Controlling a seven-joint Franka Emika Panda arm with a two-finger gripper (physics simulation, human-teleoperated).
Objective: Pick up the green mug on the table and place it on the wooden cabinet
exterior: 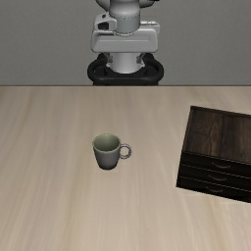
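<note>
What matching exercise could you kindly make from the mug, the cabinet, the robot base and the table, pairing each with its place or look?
Things:
1. mug
2. cabinet
3. robot base
4. table

Descriptions:
A. at the top of the exterior view, behind the far edge
B. dark wood, at the exterior view's right
C. green, upright near the middle, handle toward the exterior view's right
D. pale wood grain, carrying the other things

Pairs: 1-C, 2-B, 3-A, 4-D
</note>
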